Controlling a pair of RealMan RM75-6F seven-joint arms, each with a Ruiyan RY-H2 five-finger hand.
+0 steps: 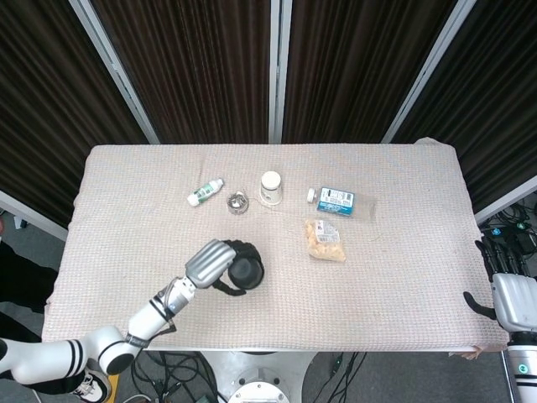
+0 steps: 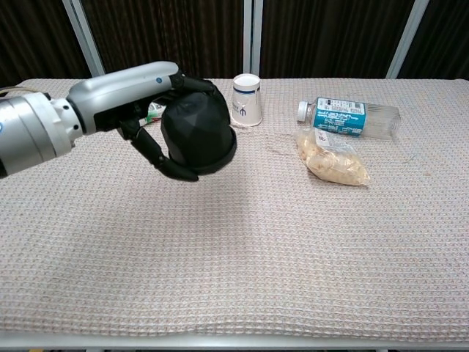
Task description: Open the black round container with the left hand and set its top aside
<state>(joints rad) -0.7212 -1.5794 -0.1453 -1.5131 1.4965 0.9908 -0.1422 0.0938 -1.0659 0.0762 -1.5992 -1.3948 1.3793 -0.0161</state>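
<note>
The head view shows the left robot hand (image 1: 220,266) holding the black round container (image 1: 247,271) from the side, toward six o'clock above the worktop (image 1: 403,285), while the right robot hand (image 1: 508,290) idles at four o'clock, fingers apart, holding nothing. In the chest view, the left robot hand's fingers (image 2: 163,158) wrap the container's dome, apparently to grip its top; it is held up off the worktop.

Your left hand (image 2: 157,121) wraps the container (image 2: 198,132), with the cup (image 2: 247,99) behind and the bottle (image 2: 350,117) right.

Open cloth (image 2: 242,249) near side; paper cup (image 2: 247,99), snack bag (image 2: 333,160), bottle (image 2: 352,117) crowd far side.
</note>
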